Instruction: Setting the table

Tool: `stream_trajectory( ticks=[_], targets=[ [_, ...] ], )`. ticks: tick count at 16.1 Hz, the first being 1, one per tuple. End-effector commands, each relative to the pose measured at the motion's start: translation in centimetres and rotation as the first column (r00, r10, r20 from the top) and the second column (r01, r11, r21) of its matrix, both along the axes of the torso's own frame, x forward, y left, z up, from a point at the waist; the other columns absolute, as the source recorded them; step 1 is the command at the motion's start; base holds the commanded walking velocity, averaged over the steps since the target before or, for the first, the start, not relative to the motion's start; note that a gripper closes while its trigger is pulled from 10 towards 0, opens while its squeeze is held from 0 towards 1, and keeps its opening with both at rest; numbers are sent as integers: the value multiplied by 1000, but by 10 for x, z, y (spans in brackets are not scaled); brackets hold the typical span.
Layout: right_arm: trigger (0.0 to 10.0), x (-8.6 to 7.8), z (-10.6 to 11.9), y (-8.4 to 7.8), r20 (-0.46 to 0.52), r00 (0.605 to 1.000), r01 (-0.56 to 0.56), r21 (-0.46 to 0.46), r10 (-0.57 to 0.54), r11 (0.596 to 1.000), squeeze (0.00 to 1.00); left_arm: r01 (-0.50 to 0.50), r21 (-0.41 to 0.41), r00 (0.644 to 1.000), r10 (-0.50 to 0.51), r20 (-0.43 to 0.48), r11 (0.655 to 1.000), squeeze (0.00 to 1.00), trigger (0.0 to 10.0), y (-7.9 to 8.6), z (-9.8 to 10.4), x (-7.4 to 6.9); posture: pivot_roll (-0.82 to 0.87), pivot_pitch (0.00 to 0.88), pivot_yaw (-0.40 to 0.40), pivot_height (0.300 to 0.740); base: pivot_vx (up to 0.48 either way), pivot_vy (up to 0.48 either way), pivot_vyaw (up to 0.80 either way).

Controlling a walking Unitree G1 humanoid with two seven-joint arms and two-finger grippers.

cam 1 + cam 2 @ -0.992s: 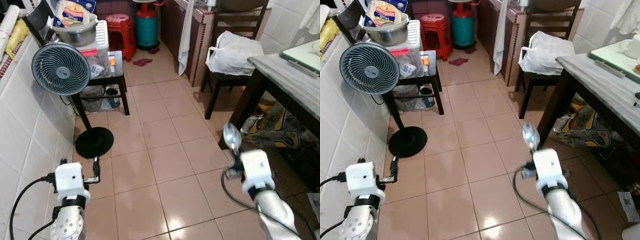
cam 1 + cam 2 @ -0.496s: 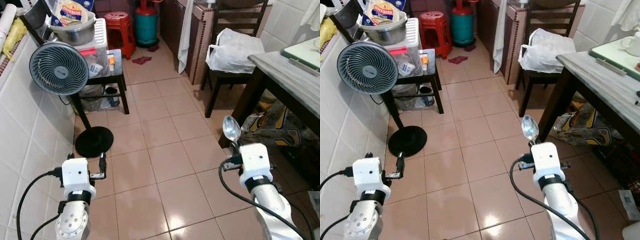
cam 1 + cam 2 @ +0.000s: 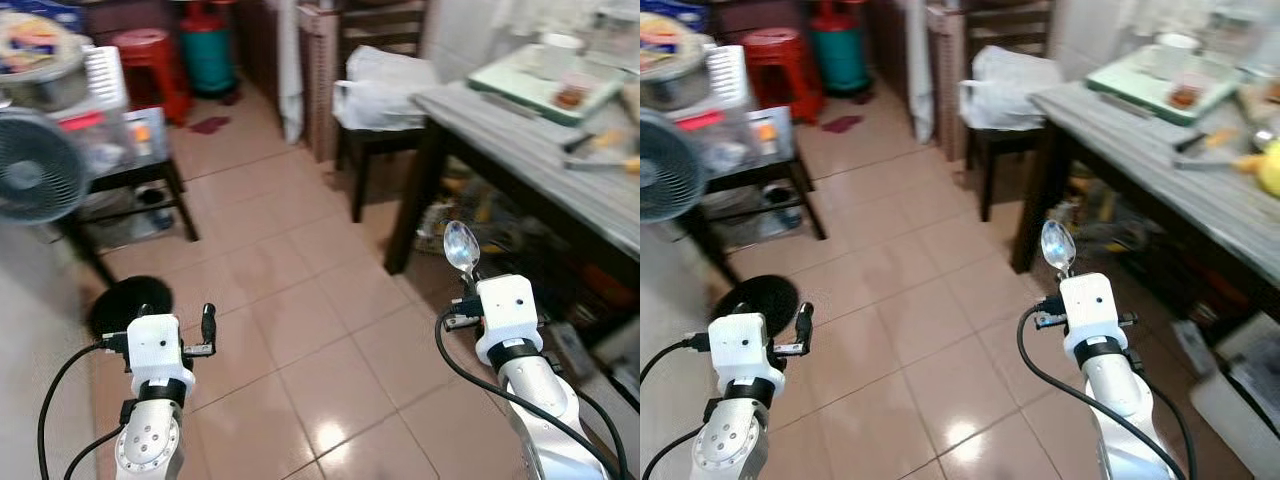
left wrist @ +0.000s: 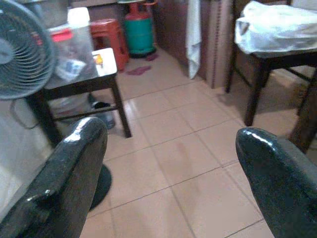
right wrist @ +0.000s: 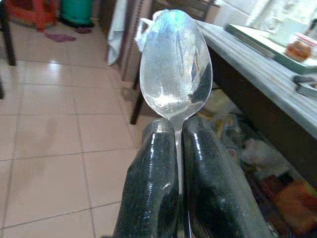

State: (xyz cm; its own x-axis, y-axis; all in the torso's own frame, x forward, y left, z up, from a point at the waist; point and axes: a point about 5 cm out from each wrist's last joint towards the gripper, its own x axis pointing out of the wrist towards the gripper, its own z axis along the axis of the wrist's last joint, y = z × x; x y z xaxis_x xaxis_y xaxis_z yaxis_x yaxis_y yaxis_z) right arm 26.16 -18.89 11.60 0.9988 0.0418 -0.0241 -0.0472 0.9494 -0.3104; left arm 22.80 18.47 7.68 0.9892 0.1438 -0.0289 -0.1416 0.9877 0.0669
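One spoon (image 5: 176, 69) sits clamped in our right jaws, short of the bench (image 3: 560, 180). Our left jaws gape empty; placing remains.

The counter (image 3: 560, 180) stands to the right, a tray (image 3: 540, 85) at its far edge. A chair (image 3: 375, 150) holding a bag (image 3: 385, 80) sits behind its left end. A fan (image 3: 35, 180) stands far left.
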Motion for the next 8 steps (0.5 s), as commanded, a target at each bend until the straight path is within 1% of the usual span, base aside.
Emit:
stream_trajectory(
  ticks=[1,8],
  targets=[
    [10000,2,1,2,-2,1000,-2,-2,2,1000,0,-1,-4,1000,1,-5,1000,0,10000,0,0,1,-155,80,18,740,0,0,-781],
    [10000,4,3,4,4,1000,-16,-5,16,1000,0,11,-8,1000,-11,5,1000,0,10000,-2,2,4,-156,77,15,740,0,0,-781]
  ],
)
